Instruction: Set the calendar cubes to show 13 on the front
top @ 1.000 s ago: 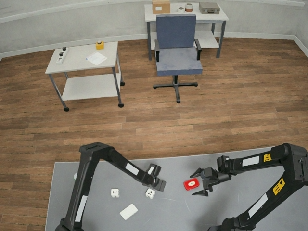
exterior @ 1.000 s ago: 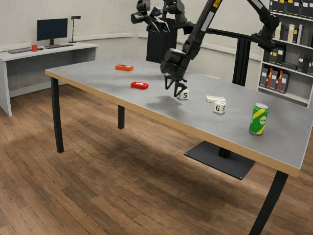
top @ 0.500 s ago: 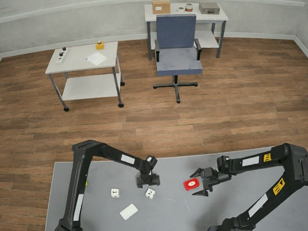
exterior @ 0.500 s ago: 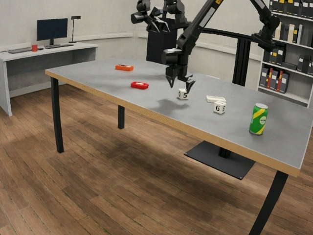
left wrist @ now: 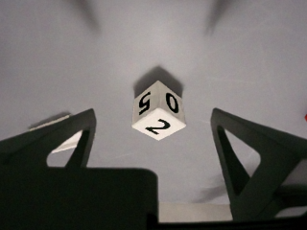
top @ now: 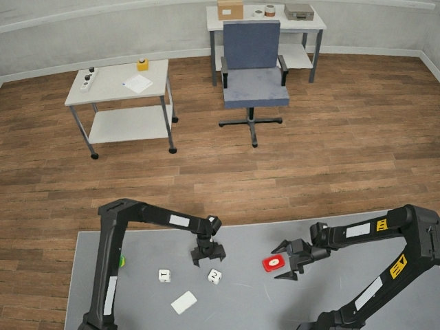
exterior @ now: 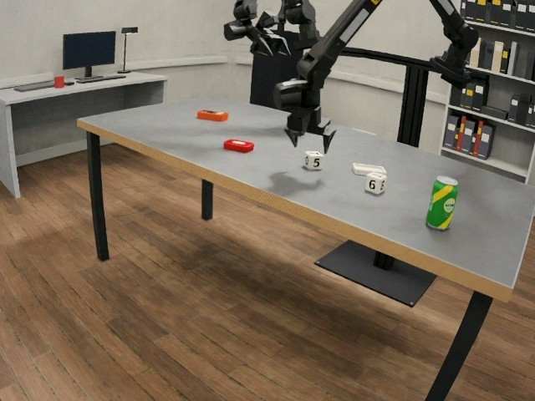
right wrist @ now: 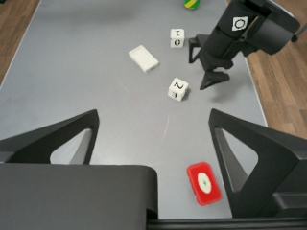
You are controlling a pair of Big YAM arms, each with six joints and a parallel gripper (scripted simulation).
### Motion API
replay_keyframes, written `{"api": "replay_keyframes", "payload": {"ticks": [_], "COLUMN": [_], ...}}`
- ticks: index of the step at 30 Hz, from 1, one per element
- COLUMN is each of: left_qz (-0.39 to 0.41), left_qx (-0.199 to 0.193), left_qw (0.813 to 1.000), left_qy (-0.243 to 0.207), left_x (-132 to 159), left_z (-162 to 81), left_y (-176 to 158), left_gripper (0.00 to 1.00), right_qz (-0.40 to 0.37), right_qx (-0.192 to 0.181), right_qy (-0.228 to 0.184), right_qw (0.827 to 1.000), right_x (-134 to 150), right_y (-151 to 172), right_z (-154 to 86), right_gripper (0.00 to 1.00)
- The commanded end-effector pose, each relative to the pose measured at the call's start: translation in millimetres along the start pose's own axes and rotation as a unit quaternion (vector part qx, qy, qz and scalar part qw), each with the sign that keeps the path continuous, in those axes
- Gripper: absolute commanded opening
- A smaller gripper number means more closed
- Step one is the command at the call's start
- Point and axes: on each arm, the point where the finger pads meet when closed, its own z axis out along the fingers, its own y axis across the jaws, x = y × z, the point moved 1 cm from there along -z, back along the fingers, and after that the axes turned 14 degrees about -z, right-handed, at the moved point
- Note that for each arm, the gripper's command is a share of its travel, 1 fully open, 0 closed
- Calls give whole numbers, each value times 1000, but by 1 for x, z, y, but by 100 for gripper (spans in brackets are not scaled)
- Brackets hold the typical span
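Note:
A white cube with 2 on top (top: pixel 214 276) lies on the grey table; in the left wrist view (left wrist: pixel 158 116) its sides show 5 and 0. My left gripper (top: pixel 208 256) is open and hovers just above and behind it, empty. A second white cube with 1 on top (top: pixel 164 275) lies to its left, showing 6 in the exterior view (exterior: pixel 374 183). The white calendar tray (top: pixel 183 302) lies flat and empty near the front. My right gripper (top: pixel 287 260) is open and empty, held above the table beside a red box.
A red box (top: pixel 273 262) lies near the right gripper. An orange box (exterior: pixel 211 114) sits further off. A green can (exterior: pixel 441 202) stands near the table's edge past the cubes.

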Motion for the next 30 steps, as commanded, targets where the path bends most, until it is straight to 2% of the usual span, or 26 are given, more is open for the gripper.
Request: {"api": "replay_keyframes", "payload": {"ticks": [1, 2, 4, 6, 7, 10, 13, 21, 23, 25, 30], "left_qz": [-11, -11, 6, 6, 17, 69, 142, 317, 317, 357, 459], "left_qx": [16, 16, 24, 24, 26, 19, -7, -82, -82, -98, -156], "left_qw": [1000, 1000, 1000, 1000, 999, 997, 989, 942, 942, 926, 872], "left_qy": [-9, -10, -15, -15, -19, -28, -43, -71, -71, -72, -72], "left_x": [-13, -13, -20, -20, -23, -26, -27, -37, -37, -38, -43], "left_z": [-17, -17, -23, -23, -24, -24, -18, -6, -6, -4, 1], "left_y": [-12, -12, -12, -12, -11, -5, 12, 50, 50, 58, 84], "left_gripper": [100, 100, 77, 77, 69, 69, 69, 69, 69, 69, 69], "right_qz": [-8, -8, -3, -3, 8, 20, 37, 68, 68, 78, 90], "right_qx": [7, 7, 5, 5, 5, -2, -11, 1, 1, 11, 53], "right_qy": [2, 2, 1, 1, 2, 10, 33, 106, 106, 118, 150], "right_qw": [1000, 1000, 1000, 1000, 1000, 1000, 999, 992, 992, 990, 983], "right_x": [2, 2, 3, 3, 4, 2, 1, -5, -5, -8, -23], "right_y": [-8, -8, -7, -7, -7, -8, -4, -6, -6, -6, -6], "right_z": [-3, -3, -1, -1, 2, 13, 34, 94, 94, 106, 143], "right_gripper": [100, 100, 100, 100, 100, 100, 100, 100, 100, 100, 100]}}
